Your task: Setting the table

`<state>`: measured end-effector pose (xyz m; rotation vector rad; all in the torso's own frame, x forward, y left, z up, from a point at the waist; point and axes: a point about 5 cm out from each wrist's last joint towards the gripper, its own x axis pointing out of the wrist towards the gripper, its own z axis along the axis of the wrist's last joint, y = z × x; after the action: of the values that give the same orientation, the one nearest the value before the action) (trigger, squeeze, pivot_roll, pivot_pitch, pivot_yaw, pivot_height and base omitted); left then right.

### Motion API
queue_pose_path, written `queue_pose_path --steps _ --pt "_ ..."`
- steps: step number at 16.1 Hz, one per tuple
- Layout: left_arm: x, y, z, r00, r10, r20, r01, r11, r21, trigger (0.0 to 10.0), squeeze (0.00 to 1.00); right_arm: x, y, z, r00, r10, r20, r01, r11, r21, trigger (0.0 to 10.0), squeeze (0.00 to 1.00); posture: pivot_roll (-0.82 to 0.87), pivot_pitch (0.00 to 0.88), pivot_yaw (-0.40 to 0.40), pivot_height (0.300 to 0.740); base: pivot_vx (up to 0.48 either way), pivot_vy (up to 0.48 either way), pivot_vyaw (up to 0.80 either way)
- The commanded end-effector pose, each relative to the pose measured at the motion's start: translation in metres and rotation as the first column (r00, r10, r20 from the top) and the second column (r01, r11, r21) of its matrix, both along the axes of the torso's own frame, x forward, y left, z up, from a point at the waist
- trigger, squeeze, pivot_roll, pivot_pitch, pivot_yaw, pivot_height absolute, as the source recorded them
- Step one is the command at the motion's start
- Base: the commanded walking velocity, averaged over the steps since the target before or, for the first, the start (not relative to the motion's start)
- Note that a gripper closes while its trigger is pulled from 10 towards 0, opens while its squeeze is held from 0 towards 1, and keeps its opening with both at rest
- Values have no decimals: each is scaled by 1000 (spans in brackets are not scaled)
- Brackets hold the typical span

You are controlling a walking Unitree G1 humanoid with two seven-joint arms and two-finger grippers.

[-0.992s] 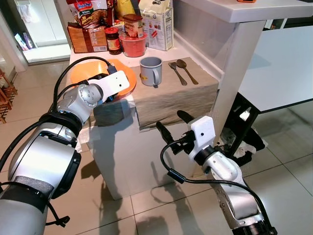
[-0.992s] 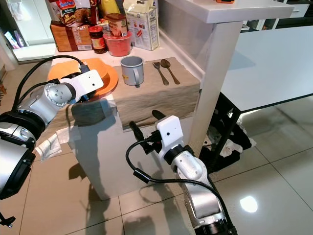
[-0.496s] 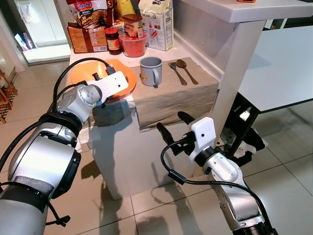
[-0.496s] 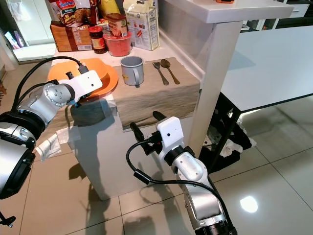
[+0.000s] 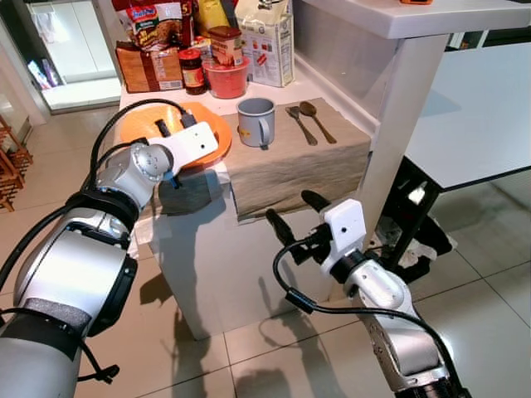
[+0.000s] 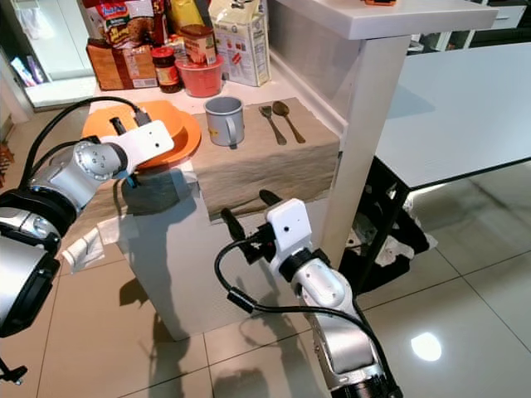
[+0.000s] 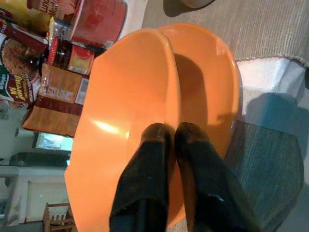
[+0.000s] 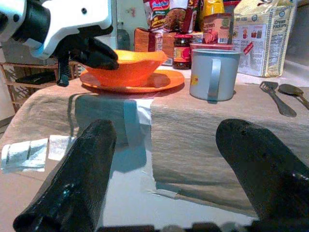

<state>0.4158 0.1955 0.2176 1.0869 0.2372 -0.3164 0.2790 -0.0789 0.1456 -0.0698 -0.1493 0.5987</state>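
Gripping rim of orange bowl [image 5: 153,124] with fingers pinched together: left gripper [image 7: 166,140], at counter's left edge. Bowl sits on orange plate [image 8: 166,79], rim edge-on between fingers. Right gripper [image 5: 294,214] wide, holding nothing, below front edge, farther off.

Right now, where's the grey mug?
The grey mug stands on the beige cloth, between the orange plate on its left and the fork on its right.

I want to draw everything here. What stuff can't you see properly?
- Gray mug: its inside, hidden by its own wall in the eye views.
- Orange bowl: near rim covered by the left gripper.
- Food packets: tops cut by the picture's edge, labels too small.
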Motion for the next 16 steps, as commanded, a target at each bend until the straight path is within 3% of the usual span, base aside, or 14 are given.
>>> queue_pose_path --steps 1,8,16 --pt "1 0 5 1000 -5 19 4 1000 14 0 0 -2 2 2 1000 7 2 -7 1000 10 10000 0 -79 0 88 736 0 0 0" --pt "4 -1 23 992 -9 124 8 1000 5 0 0 -2 3 -1 1000 9 -10 -9 1000 7 10000 0 -74 0 87 736 0 0 0" --pt "5 1 31 989 0 150 1 1000 -12 0 0 -3 3 -3 1000 11 -18 -11 1000 0 10000 0 -69 0 79 736 0 0 0"
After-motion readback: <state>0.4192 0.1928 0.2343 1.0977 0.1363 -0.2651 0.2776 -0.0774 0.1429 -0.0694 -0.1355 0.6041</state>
